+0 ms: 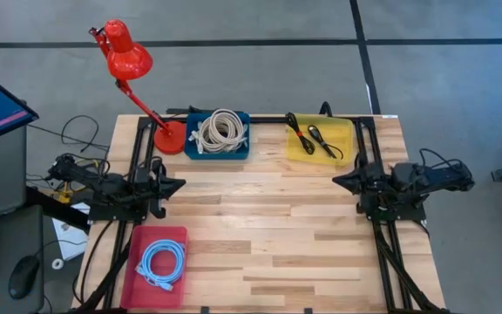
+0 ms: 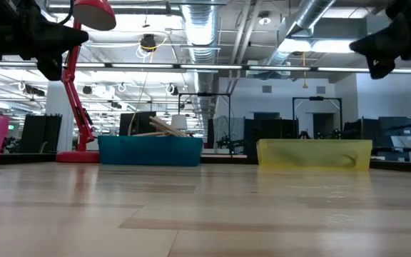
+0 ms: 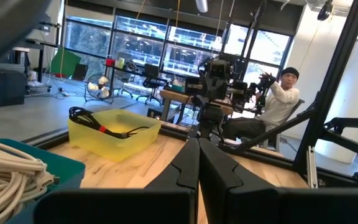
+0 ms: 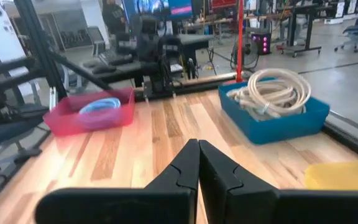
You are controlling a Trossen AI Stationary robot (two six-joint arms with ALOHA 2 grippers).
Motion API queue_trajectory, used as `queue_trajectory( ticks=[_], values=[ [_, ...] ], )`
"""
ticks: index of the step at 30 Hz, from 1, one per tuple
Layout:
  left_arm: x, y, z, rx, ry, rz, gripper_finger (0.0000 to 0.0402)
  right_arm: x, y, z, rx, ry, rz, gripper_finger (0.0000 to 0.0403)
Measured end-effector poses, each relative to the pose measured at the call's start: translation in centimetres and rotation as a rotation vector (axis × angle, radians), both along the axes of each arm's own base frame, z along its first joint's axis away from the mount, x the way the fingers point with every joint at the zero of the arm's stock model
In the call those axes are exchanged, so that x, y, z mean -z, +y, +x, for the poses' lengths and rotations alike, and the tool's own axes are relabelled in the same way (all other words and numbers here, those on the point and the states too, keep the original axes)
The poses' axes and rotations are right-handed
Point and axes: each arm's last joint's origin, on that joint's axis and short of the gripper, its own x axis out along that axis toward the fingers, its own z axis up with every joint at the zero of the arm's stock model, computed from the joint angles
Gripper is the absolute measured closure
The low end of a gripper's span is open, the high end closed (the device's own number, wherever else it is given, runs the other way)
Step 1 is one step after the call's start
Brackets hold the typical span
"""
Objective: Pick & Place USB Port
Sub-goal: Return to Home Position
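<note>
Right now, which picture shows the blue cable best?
The high view: it looks straight down into the red bin, so the whole coiled blue cable shows. The right wrist view shows it from the side, partly behind the bin's wall. The low view shows only the bin's side. The left wrist view misses it.

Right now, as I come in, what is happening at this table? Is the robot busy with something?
Nothing is being handled. The left gripper and the right gripper are shut and empty, each at its own side of the table. The cables lie in bins: beige cable in the blue bin, black cable in the yellow bin, blue cable in the red bin. The sorting looks finished.
</note>
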Motion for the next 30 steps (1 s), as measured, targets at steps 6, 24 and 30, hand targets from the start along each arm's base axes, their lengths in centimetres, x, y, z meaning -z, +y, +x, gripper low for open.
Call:
queue_trajectory(
  ticks=[6,24,30],
  values=[
    [0.0,0.0,0.0,0.000,-0.001,-0.003,0.0399,2.3,0.1,1.0,0.059,0.003,0.010,0.0403],
    [0.0,0.0,0.0,0.000,-0.001,-0.004,0.0399,3.8,0.9,1.7,-0.228,-0.007,0.101,0.0403],
    [0.0,0.0,0.0,0.000,-0.001,-0.004,0.0399,3.9,1.2,1.6,-0.349,0.009,0.054,0.0403]
  ],
)
